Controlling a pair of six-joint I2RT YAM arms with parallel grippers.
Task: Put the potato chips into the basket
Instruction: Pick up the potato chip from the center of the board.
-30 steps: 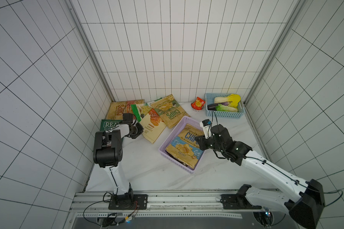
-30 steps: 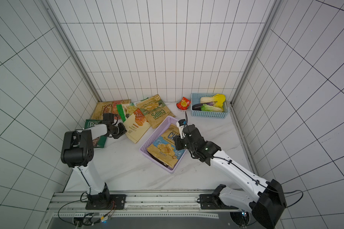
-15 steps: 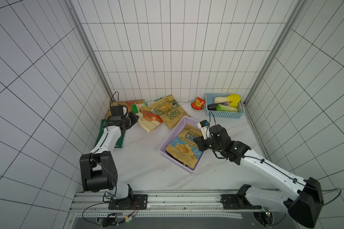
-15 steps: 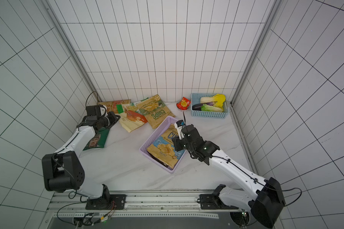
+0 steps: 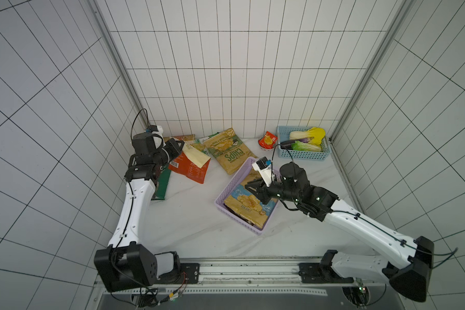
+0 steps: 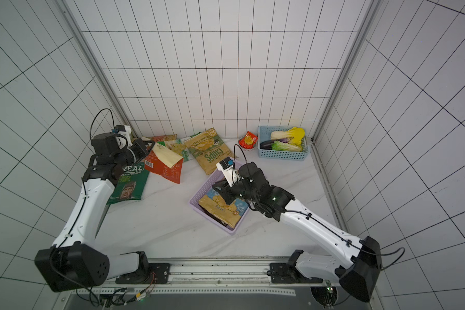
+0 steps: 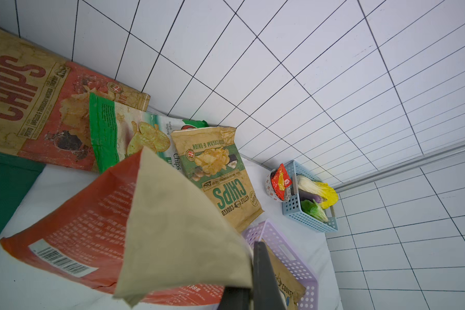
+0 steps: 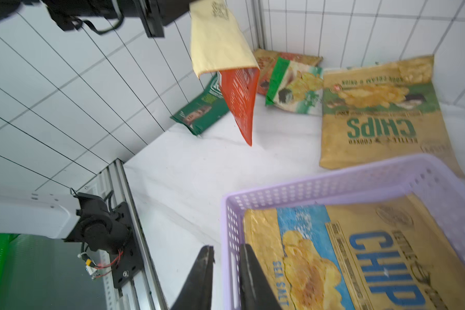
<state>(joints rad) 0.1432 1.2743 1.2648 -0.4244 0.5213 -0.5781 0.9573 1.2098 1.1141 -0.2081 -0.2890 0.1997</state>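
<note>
My left gripper (image 5: pixel 181 146) is shut on a corner of a cream and red bag of potato chips (image 5: pixel 191 163), which hangs folded above the table at the back left (image 8: pixel 226 48). The lilac basket (image 5: pixel 227 192) holds a tan and blue chips bag (image 5: pixel 250 204). Well above it my right gripper (image 8: pixel 226 248) is partly open, in the air. On the table lie a tan and green CHIPS bag (image 5: pixel 228 153), a green-white bag (image 5: pixel 196 145), a dark green REAL bag (image 6: pixel 129 182) and a tan and red CHIPS bag (image 7: pixel 24 94).
A light blue basket (image 5: pixel 301 155) with vegetables stands in the back right corner, with a small red-orange packet (image 5: pixel 266 139) beside it. Tiled walls close in the table on three sides. A metal rail (image 5: pixel 253 268) runs along the front edge.
My left arm has unfolded and lifted the cream and red bag off the table, carrying it a little toward the back left. The right gripper has risen a little and moved left above the basket.
</note>
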